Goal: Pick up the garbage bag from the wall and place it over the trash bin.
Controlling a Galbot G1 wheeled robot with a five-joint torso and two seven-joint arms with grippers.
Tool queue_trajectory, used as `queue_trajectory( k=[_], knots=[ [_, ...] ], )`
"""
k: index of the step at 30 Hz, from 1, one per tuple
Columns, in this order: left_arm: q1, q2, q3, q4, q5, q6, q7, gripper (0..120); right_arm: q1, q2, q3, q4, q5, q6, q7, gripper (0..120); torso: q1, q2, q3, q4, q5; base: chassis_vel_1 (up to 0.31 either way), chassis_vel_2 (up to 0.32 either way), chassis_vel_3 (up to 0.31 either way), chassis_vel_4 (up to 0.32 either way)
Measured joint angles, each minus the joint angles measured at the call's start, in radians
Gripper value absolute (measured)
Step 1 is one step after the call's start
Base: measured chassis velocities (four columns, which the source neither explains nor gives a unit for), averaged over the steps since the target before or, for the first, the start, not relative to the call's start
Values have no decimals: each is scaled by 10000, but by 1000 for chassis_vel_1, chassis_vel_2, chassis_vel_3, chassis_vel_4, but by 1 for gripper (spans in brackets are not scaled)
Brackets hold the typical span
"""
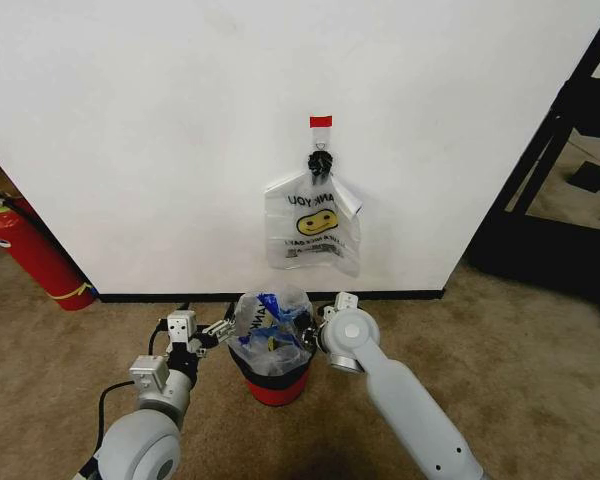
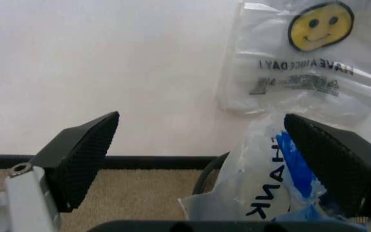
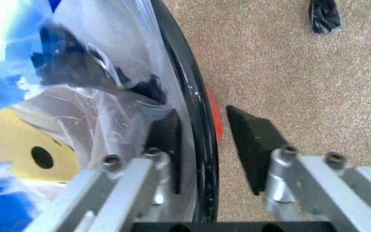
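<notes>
The garbage bag [image 1: 272, 330] sits bunched in the mouth of the red trash bin [image 1: 272, 378], at the foot of the white wall [image 1: 160, 130]. From above, both grippers flank the bin. The left gripper [image 2: 202, 159] is spread wide, one pad near the bag. The right wrist view shows the right gripper [image 3: 205, 150] straddling the rim, its fingers parted. A second smiley bag [image 1: 312, 228] hangs from the wall.

Garbage bag [image 1: 271, 330] draped inside trash bin [image 1: 276, 385], below wall [image 1: 180, 150].
</notes>
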Motion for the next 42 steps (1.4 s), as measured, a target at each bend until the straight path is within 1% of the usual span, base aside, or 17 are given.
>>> queue_trajectory(
  k=[1, 6, 7, 15, 19, 23, 24, 28, 30, 31, 32, 34, 35, 37, 38, 39, 42],
  knots=[
    [0, 0, 0, 0, 0, 0, 0, 100, 0, 0, 0, 0, 0, 0, 0, 23, 0, 0, 0, 0, 0, 0, 0, 0, 0],
    [142, -30, -6, -36, 80, -18, 3, 100, -189, 34, 164, 129, -53, 4, -5, 2, 0, 0, 0, 0, 0, 0, 0, 0, 0],
    [144, -36, -3, -38, 88, -19, 3, 100, -221, 26, 179, 174, -54, 5, -5, 1, 0, 0, 0, 0, 0, 0, 0, 0, 0],
    [145, -60, 17, -100, 147, -20, 4, 100, -618, -60, 485, 686, -60, 12, -167, 1, 0, 0, 0, -2, 0, 0, 0, 0, 0],
    [174, 7, 1, -254, 155, 54, 4, 100, -1065, -290, 808, 1286, -109, 18, -615, 1, 0, 0, 0, 1, 1, 0, 0, 0, 0],
    [-69, 477, 122, -798, 115, 439, 123, 100, -2062, -1320, 1366, 2768, -122, 17, -1646, 1, -1, 0, 0, 0, 4, 0, 0, 0, 0],
    [-69, 477, 122, -798, 115, 439, 123, 100, -2062, -1320, 1366, 2768, -122, 17, -1646, 1, -1, 0, 0, 0, 4, 0, 0, 0, 0],
    [-605, 1321, 417, -1255, -57, 689, 422, 100, -2941, -2286, 1925, 3656, -285, 9, -2430, 1, -1, 0, 0, -3, 1, 0, 0, 0, 0],
    [-891, 2066, 641, -1556, -127, 710, 809, 100, -3496, -2759, 2348, 4084, -289, 5, -2711, 1, -1, 0, 0, -3, 2, 0, 0, 0, 0],
    [-891, 2066, 641, -1556, -127, 710, 809, 100, -3496, -2759, 2348, 4084, -289, 5, -2711, 1, -1, 0, 0, -3, 2, 0, 0, 0, 0],
    [-1028, 2535, 762, -1726, -135, 709, 1058, 100, -3785, -2962, 2570, 4273, -291, 3, -2822, 1, -1, 0, 0, -1, 0, 0, 0, 0, 0],
    [-1212, 3178, 978, -1950, -110, 697, 1449, 100, -4080, -3153, 2794, 4457, -293, 1, -2895, 1, -1, 0, -1, -2, 4, 0, 0, 0, 0],
    [-1372, 3694, 1257, -2078, 32, 671, 1829, 100, -4252, -3268, 2930, 4567, -293, 0, -2920, 1, -1, 0, -1, -3, 7, 0, 0, 0, 0],
    [-1609, 4421, 1827, -2153, 953, 446, 2690, 100, -4382, -3399, 3006, 4682, -294, -2, -2926, 1, -1, 0, -1, -3, 0, 0, 0, 0, 0],
    [-1609, 4421, 1827, -2153, 953, 446, 2690, 100, -4382, -3399, 3006, 4682, -294, -2, -2926, 1, -1, 0, -1, -3, 0, 0, 0, 0, 0],
    [-1651, 4736, 2010, -2152, 1652, 314, 3108, 100, -4368, -3460, 2947, 4716, -296, -2, -2926, 1, -1, 0, 0, -2, -1, 0, 0, 0, 0],
    [-1667, 5208, 2128, -2168, 2859, 246, 3653, 100, -4139, -3549, 2560, 4711, -315, -5, -2928, 1, -1, 0, 1, 4, 2, 0, 0, 0, 0]
  ],
)
